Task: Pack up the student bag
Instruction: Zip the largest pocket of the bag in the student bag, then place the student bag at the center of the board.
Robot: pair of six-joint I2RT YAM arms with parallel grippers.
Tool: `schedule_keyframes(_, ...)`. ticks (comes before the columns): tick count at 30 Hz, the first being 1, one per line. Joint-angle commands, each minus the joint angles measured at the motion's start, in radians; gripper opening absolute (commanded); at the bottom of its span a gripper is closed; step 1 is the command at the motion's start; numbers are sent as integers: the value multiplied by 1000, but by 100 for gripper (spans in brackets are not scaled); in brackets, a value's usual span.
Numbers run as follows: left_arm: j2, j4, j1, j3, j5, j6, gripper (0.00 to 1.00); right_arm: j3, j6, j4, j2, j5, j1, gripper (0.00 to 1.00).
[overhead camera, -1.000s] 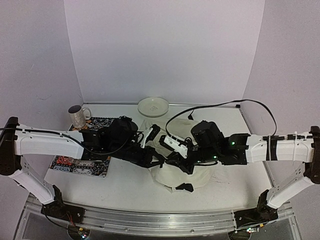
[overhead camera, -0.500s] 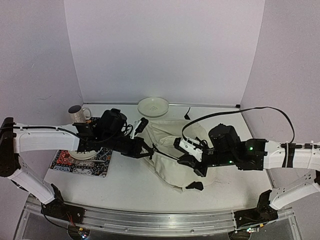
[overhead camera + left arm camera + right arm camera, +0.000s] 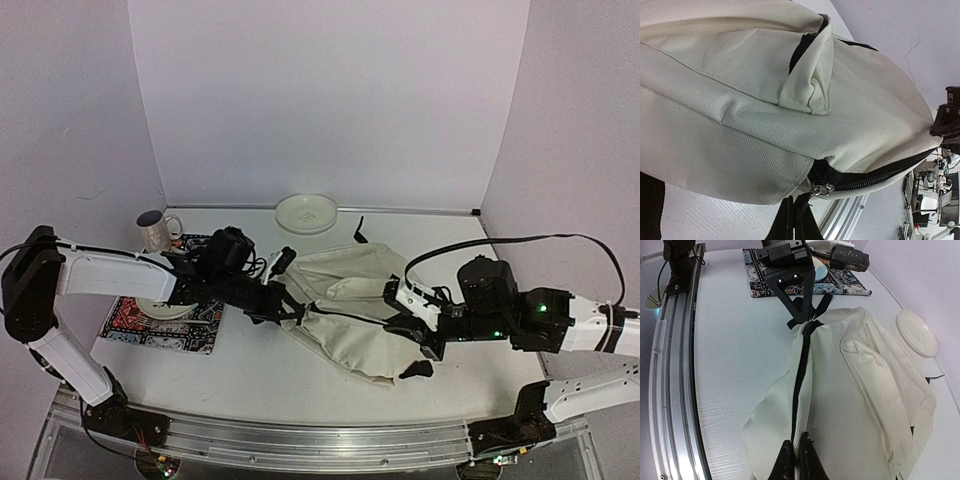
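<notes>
The student bag (image 3: pixel 350 290) lies cream and slack on the table between my two arms. A dark zipper line (image 3: pixel 345 316) runs along its near edge. My left gripper (image 3: pixel 303 316) is shut on the black zipper pull at the bag's left end. In the left wrist view the metal slider (image 3: pixel 822 189) sits just past the left gripper (image 3: pixel 792 200). My right gripper (image 3: pixel 392 322) is shut on the bag's fabric at the right end of the zipper. The right wrist view has the right gripper (image 3: pixel 796 441) pinching the cream edge beside the zipper (image 3: pixel 801 375).
A patterned placemat (image 3: pixel 160 328) with a small saucer (image 3: pixel 165 308) lies at the left, a mug (image 3: pixel 153 230) behind it. A white plate (image 3: pixel 307 212) sits at the back. A black buckle (image 3: pixel 415 370) trails off the bag's near right. The metal rail (image 3: pixel 320 440) runs along the table's front.
The arms have drawn apart, left arm leftward and right arm rightward, stretching the bag out along its zipper. The right gripper has closed on the bag's edge.
</notes>
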Motion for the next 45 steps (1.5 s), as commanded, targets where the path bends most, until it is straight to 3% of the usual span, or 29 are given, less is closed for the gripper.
schedule_keyframes(1, 69, -148, 146, -13, -344, 22, 0, 17, 16, -45, -148, -16, 1, 0)
schedule_keyframes(6, 106, -138, 147, -10, -359, 36, 0, 37, 42, -31, -94, -125, 1, 0)
schedule_keyframes(10, -2, -86, 147, -66, -386, 48, 1, 113, 66, 9, 77, -276, 1, 0)
schedule_keyframes(14, -109, -65, 147, -111, -412, 54, 12, 250, 97, 15, 276, -383, 2, 2)
schedule_keyframes(18, -204, -57, 148, -152, -483, 38, 38, 391, 130, 9, 413, -312, 1, 36)
schedule_keyframes(23, -308, -99, 166, -141, -567, 29, 67, 530, 135, -31, 495, -200, -15, 67)
schedule_keyframes(26, -347, -132, 211, -127, -597, 30, 79, 591, 178, -35, 533, -110, -67, 78)
schedule_keyframes(29, -399, -163, 288, -126, -601, 19, 86, 621, 266, -37, 566, -73, -193, 82)
schedule_keyframes(33, -495, -194, 381, -141, -632, 4, 99, 589, 379, -15, 563, 16, -364, 87)
schedule_keyframes(39, -673, -234, 537, -194, -716, -59, 100, 415, 527, 73, 411, 148, -607, 91)
schedule_keyframes(45, -853, -293, 553, -197, -840, -80, 100, 196, 579, 156, 132, 339, -692, 95)
